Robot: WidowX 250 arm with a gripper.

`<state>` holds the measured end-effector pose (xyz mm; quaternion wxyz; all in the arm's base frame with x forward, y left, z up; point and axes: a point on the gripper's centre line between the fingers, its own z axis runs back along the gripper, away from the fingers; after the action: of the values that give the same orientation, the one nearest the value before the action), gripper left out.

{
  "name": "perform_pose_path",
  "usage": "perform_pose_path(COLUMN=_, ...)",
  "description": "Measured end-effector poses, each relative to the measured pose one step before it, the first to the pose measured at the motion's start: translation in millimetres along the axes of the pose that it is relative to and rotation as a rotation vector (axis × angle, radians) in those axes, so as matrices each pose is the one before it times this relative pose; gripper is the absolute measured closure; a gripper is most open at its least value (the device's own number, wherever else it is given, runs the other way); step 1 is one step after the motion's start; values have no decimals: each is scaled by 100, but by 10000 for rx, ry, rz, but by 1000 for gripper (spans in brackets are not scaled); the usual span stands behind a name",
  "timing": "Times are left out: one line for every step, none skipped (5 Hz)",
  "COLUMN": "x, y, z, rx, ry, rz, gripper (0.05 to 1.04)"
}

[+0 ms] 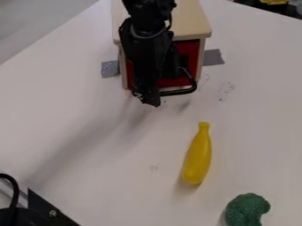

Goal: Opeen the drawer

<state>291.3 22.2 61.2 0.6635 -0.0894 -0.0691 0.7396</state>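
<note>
Nearest the camera, between seven and eight o'clock, lies black hardware (44, 205) with a screw; at eleven, a strip of grey tape (110, 69) lies beside the wooden cabinet (191, 22); the gripper (149, 99) points down just above centre, towards twelve, in front of the cabinet; whether it is open or closed I cannot tell; at one o'clock the red drawer (172, 82) sits shut within its frame, its black handle (187, 91) partly behind the gripper; a yellow banana (198, 156) lies between four and five; green broccoli (247, 209) lies near five.
</note>
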Motion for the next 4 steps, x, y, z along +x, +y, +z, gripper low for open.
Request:
perform_pose_path(x=573, y=201, z=-1010, rx=244, ry=-164, rz=152, gripper=83)
perform_pose_path(x=500, y=162, z=-875, rx=182, ry=-100, rz=61, gripper=83)
perform_pose_path(x=359, y=121, z=-979, rx=214, ry=-140, rz=19, gripper=83)
perform_pose_path(x=245, y=-169, z=-701, rx=107, ry=-50, rz=29, gripper=119)
